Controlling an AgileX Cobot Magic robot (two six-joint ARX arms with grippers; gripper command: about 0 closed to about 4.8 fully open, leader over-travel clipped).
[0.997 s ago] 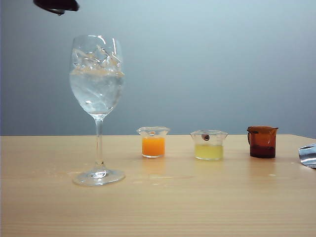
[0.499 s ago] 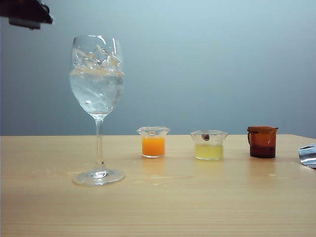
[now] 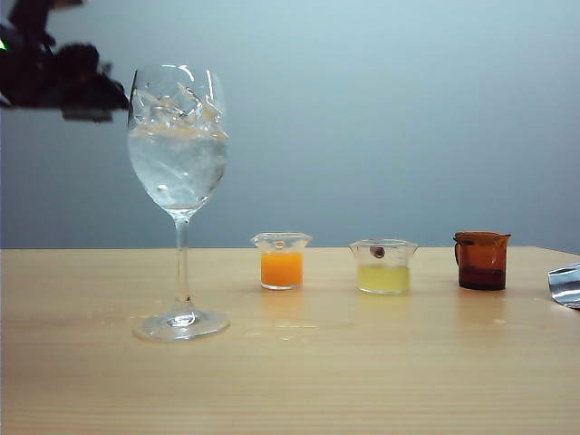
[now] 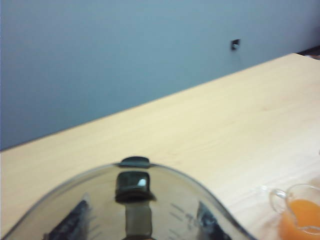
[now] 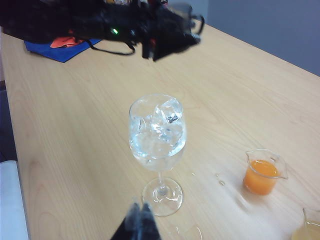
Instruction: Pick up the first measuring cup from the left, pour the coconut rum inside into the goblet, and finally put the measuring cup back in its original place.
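The first measuring cup [image 4: 170,200], smoky glass with a side handle, fills the near part of the left wrist view. My left gripper [image 4: 142,226] is shut on it, and its dark fingers [image 4: 75,225] show through the glass. I cannot make out any coconut rum inside the cup. In the exterior view the left gripper [image 3: 68,86] hangs high, just left of the goblet's bowl. The goblet [image 3: 178,181] stands upright with ice cubes and clear liquid in it. My right gripper [image 5: 140,220] is shut and empty, hovering high above the table.
To the right of the goblet stand a cup of orange liquid [image 3: 281,261], a cup of pale yellow liquid [image 3: 383,266] and an amber-brown handled cup [image 3: 481,260]. A silvery object [image 3: 565,285] shows at the table's right edge. A blue cloth [image 5: 60,49] lies far back.
The left arm has come down, so more of it now shows at the upper left. The goblet, the cups and the right arm have not moved.
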